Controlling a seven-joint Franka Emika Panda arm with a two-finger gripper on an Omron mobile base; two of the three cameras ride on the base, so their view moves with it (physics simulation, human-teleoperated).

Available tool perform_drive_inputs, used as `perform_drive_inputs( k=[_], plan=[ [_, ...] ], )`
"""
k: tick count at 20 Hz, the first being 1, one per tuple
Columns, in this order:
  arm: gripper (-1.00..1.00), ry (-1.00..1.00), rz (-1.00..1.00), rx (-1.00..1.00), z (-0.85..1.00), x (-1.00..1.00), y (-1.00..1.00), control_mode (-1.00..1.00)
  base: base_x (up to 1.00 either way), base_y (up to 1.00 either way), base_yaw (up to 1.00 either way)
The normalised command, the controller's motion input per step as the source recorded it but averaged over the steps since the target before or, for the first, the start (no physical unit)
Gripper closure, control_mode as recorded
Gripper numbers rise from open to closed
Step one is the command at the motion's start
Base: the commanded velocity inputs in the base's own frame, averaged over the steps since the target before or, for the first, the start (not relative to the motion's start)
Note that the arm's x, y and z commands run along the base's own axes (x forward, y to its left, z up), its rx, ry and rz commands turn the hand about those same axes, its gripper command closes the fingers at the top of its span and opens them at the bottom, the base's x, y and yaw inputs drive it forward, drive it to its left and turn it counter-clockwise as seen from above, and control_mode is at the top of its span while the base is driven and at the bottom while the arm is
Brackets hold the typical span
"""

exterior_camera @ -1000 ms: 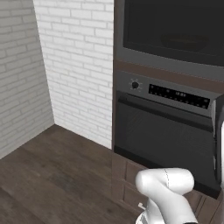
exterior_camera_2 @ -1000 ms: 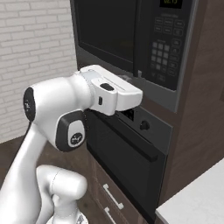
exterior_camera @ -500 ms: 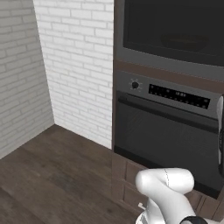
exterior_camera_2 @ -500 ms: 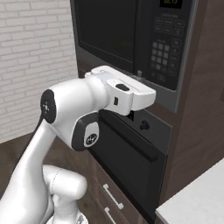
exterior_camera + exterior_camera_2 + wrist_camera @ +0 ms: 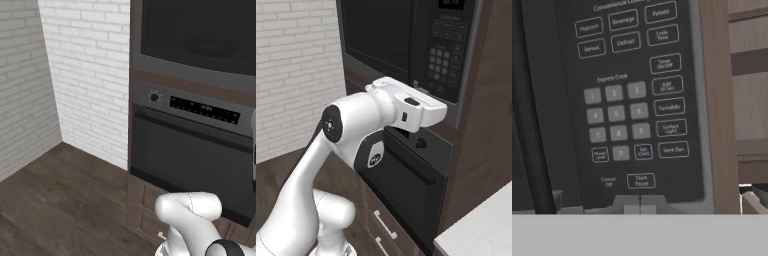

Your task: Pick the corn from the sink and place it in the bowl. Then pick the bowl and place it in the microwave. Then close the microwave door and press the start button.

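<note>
Now the microwave door point(image 5: 381, 37) lies shut, flat against the microwave point(image 5: 448, 55).

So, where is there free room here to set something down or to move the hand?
The counter corner right of the oven is bare. The floor between the brick wall and the oven is open. It is crowded at the keypad, where the arm reaches.

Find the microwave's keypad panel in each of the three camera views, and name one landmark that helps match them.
Left base view: the keypad panel lies outside this picture.
Right base view: keypad panel upper right, right of the microwave door.
Hand view: keypad panel centre, close up.
Shared landmark: the brown cabinet post to its right, also in the hand view.
</note>
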Motion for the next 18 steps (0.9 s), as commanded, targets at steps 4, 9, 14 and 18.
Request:
perform_drive_inputs(
  k=[4, 9, 14, 18],
  plan=[
    [1.0, 0.0, 0.0, 0.0, -0.09, 0.07, -0.06, -1.0, 0.0, 0.0, 0.0],
    [1.0, 0.0, 0.0, 0.0, -0.15, 0.05, 0.0, -1.0, 0.0, 0.0, 0.0],
    [1.0, 0.05, 0.0, 0.0, -0.17, 0.22, -0.03, -1.0, 0.0, 0.0, 0.0],
    [1.0, 0.03, 0.0, 0.0, -0.01, 0.29, -0.08, -1.0, 0.0, 0.0, 0.0]
  ],
)
